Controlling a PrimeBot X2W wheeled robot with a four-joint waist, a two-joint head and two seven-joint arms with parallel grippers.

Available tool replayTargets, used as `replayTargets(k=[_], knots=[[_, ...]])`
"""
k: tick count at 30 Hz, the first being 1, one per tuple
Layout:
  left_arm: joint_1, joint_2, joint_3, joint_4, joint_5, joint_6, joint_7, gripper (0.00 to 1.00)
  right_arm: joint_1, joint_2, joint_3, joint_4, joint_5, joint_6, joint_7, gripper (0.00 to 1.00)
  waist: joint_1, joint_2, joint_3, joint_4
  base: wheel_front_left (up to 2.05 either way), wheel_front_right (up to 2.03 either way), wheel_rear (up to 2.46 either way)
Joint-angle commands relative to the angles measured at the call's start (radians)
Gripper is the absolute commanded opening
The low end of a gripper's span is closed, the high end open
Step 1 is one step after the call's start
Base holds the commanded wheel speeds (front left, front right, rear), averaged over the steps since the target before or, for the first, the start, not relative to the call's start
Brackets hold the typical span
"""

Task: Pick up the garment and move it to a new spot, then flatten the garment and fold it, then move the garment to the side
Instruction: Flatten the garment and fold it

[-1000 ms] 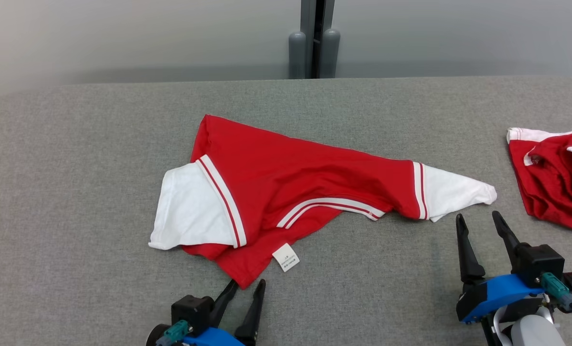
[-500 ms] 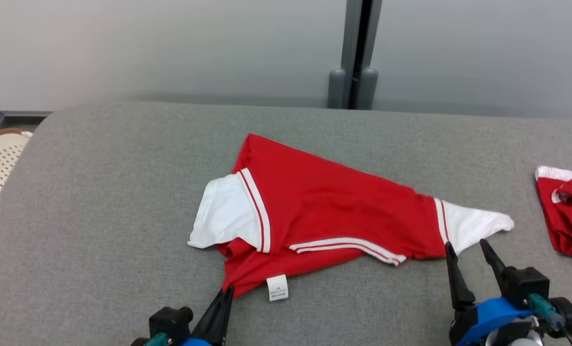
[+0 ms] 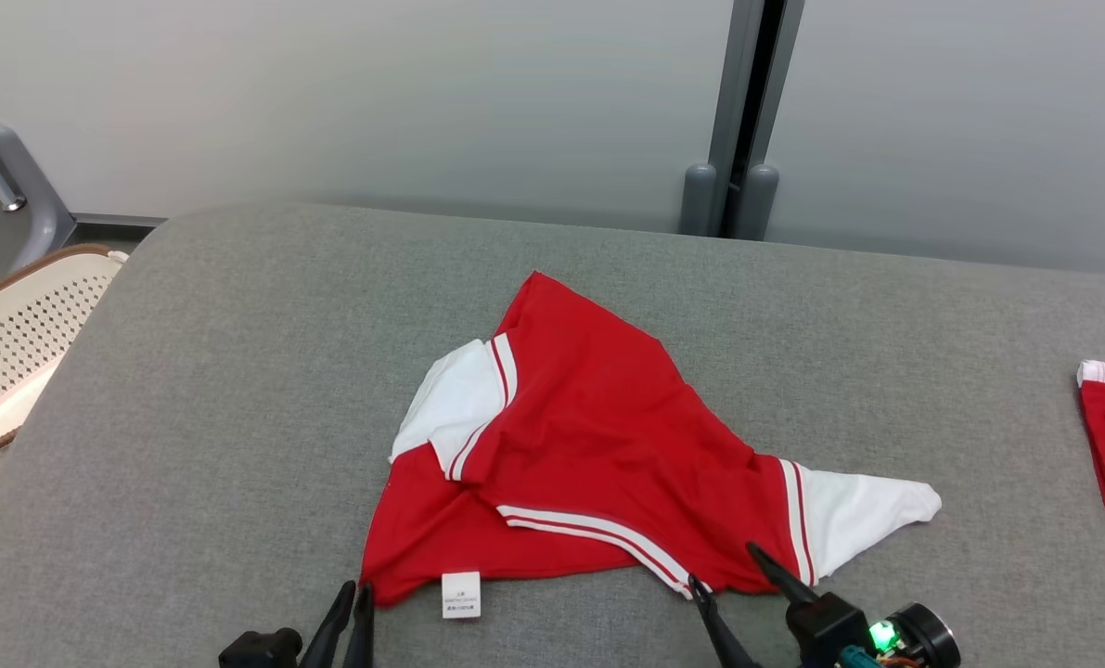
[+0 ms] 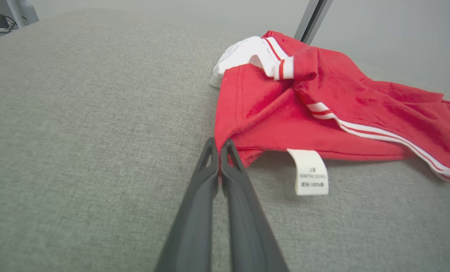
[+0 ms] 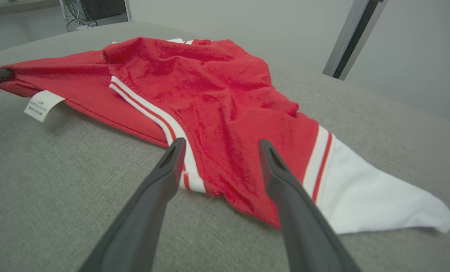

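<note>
On grey tabletop [image 3: 190, 417], red garment [image 3: 589, 436], white label [image 4: 310, 172] partly reading 100%

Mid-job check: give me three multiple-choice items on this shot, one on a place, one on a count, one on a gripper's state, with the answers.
1. Where on the garment is the white label?
A) far tip
B) near hem, beside the left gripper
C) on a sleeve

2. How many white sleeves show?
A) one
B) three
C) two

3. The right gripper is:
A) open at the striped edge
B) shut on a sleeve
C) shut on the label

Answers:
1 B: it lies by the shut left fingertips.
2 C: one at each end.
3 A: its fingers stand apart, red cloth between them.
</note>
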Motion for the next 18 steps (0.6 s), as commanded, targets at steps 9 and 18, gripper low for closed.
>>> replayTargets(k=[9,18], knots=[[-0.028,-0.032,-0.015,-0.001,0.027,-0.001,-0.003,1.0,-0.08,-0.005,0.085,0.181,-0.04,0.0,-0.003,1.0,0.0001,0.0,0.041,0.031,0.0,0.0,0.0],[-0.039,-0.038,-0.022,-0.006,0.022,-0.001,-0.003,1.0,-0.131,-0.005,0.099,0.256,-0.027,0.0,-0.001,0.0,0.0001,0.0,0.064,0.037,0.0,0.0,0.0]])
